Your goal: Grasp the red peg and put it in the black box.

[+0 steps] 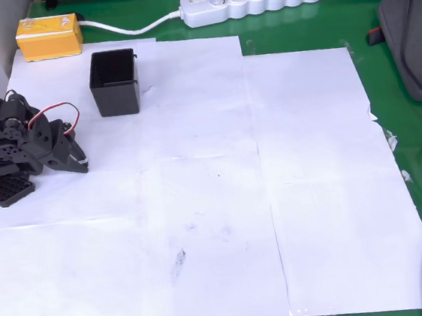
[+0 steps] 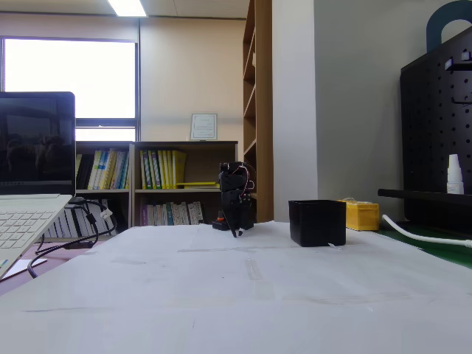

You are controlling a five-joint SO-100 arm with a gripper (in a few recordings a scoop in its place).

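The black box (image 1: pixel 115 83) stands open-topped on the white paper at the upper left; in the fixed view the black box (image 2: pixel 317 223) sits right of centre. My black arm is folded low at the left edge of the overhead view, a little below and left of the box. Its gripper (image 1: pixel 83 165) points down-right toward the paper, fingers together with nothing between them. In the fixed view the gripper (image 2: pixel 235 233) hangs tip-down just left of the box. The red peg is hidden or out of view; the box's inside looks dark.
A yellow block (image 1: pixel 49 36) lies behind the box, beside a white power strip (image 1: pixel 251 0) and its cable. A grey pad (image 1: pixel 411 46) and black cables lie on the green mat at the right. In the fixed view a laptop (image 2: pixel 22 221) stands at the left.
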